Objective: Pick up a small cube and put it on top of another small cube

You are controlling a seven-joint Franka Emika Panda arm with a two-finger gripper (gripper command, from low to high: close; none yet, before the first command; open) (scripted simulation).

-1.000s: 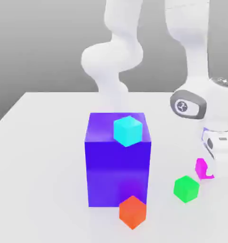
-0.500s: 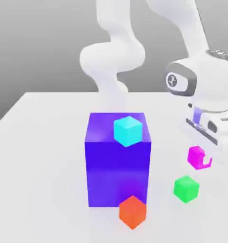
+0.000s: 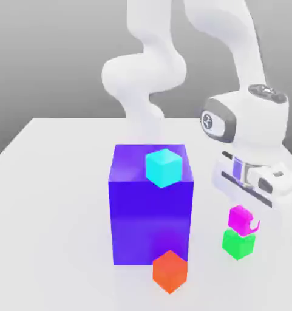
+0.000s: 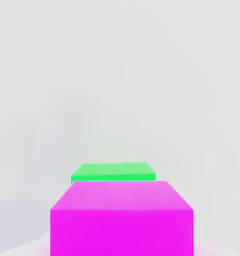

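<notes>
A: We log the gripper clenched on the magenta cube, just above the green cube, on the exterior view's right.

B: Contact? We cannot tell; the fingers partly hide the magenta cube.

A: The purple-blue block hides none of the cyan cube; the orange-red cube sits nearest.
</notes>
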